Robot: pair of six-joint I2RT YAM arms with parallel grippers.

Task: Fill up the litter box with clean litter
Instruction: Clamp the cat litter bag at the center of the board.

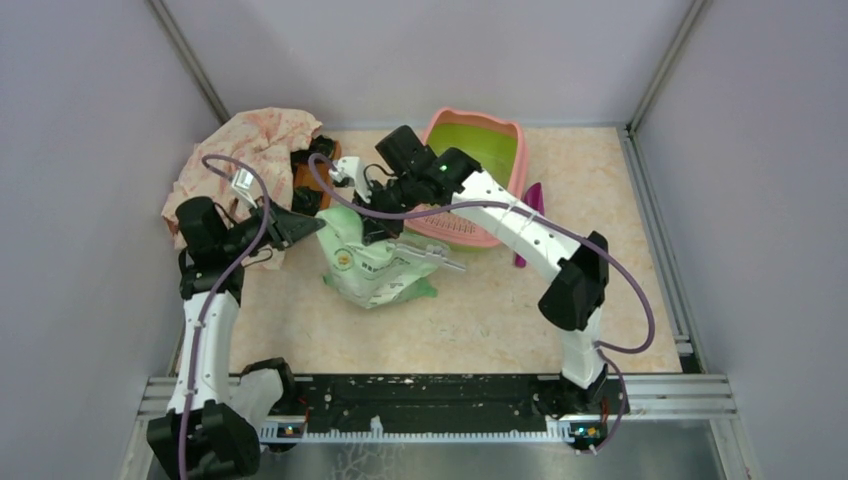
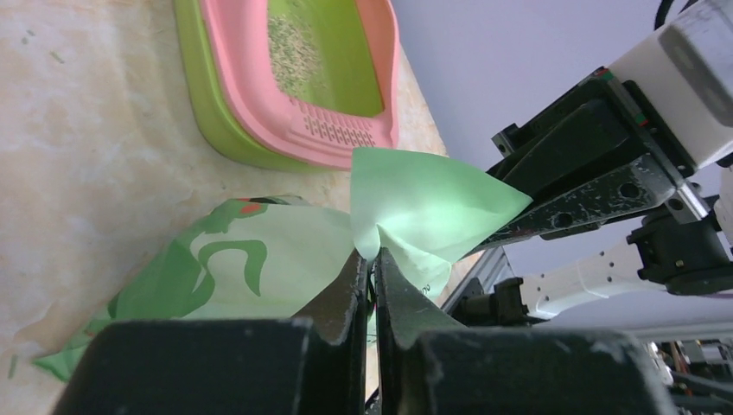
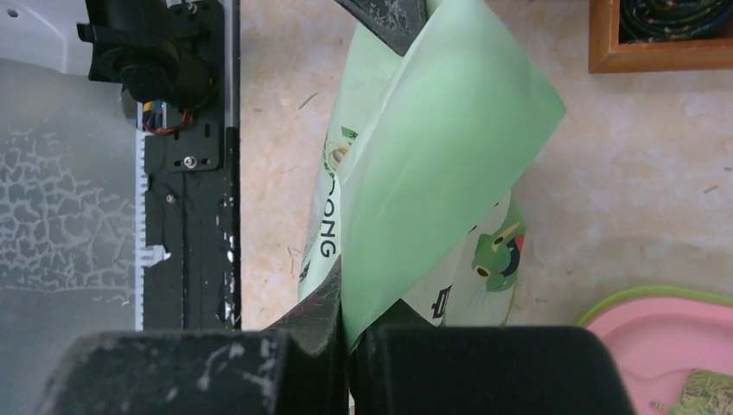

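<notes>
Left claw (image 2: 373, 259): pressed together, pinching a fold of the litter bag (image 1: 375, 265) at its top flap.
Right claw (image 3: 343, 320): closed on the same green flap, opposite the left.
Litter box (image 1: 470, 115): far side of the worktop (image 1: 480, 320), just beyond the bag and to its right, slotted ledge towards the bag.
Clean litter (image 2: 290, 52): only a thin scatter on the box's green floor.
Key relation: the box lies beyond and right of both claws, its long axis running away from the bag. The right arm is nearer.
Room: grey walls close in. A magenta scoop (image 1: 530, 215) lies right of the box and a cloth (image 1: 255, 150) lies far left.
</notes>
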